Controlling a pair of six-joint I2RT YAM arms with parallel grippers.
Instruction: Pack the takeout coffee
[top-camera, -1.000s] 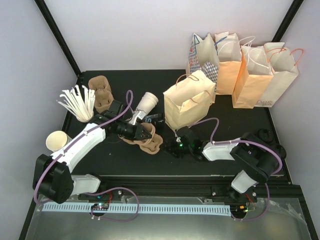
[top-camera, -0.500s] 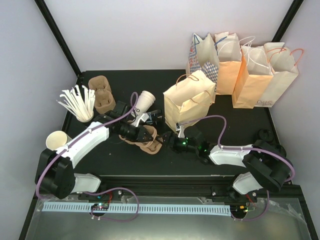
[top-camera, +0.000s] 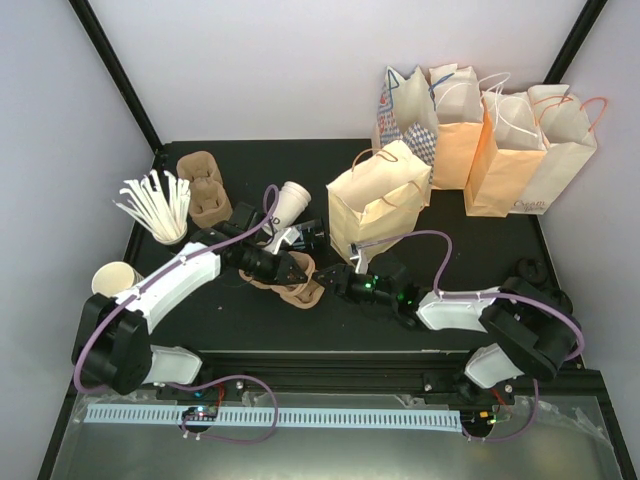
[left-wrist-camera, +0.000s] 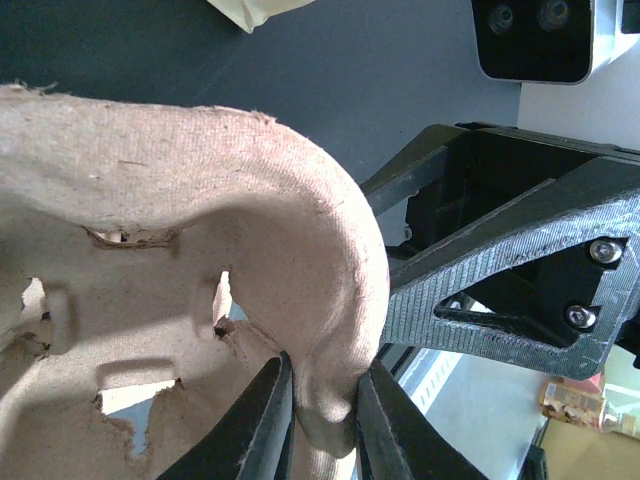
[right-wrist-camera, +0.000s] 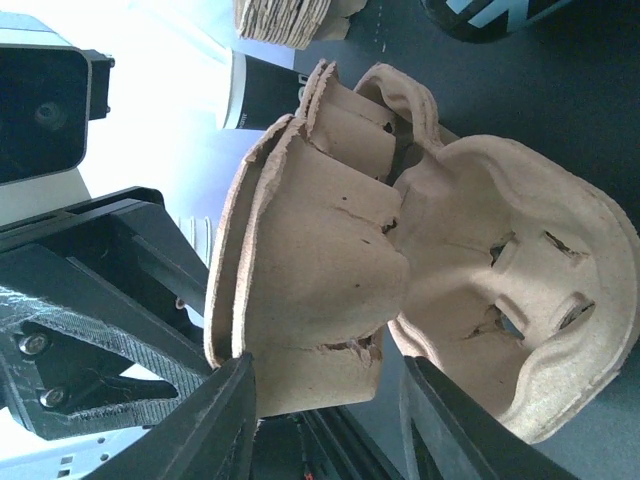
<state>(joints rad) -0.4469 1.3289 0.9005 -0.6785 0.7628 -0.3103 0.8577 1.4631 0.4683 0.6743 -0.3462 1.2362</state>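
Little is done: the left gripper (left-wrist-camera: 322, 395) pinches the carrier (top-camera: 298, 288) rim, the right gripper (right-wrist-camera: 325, 390) stands open astride it, and the white cup (top-camera: 290, 205) lies unpacked at its twelve o'clock.

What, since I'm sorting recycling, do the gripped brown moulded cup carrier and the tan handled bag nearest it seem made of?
The brown moulded cup carrier looks like matte pressed paper pulp: fuzzy fibrous surface, ragged torn slots. The tan handled bag looks like smooth paper, probably kraft: sharp creases.

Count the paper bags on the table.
5. A front bag stands alone, forward of the rest; four line the back right: patterned bag, left peach bag, right peach bag, printed cream bag. Another could be hidden among them.
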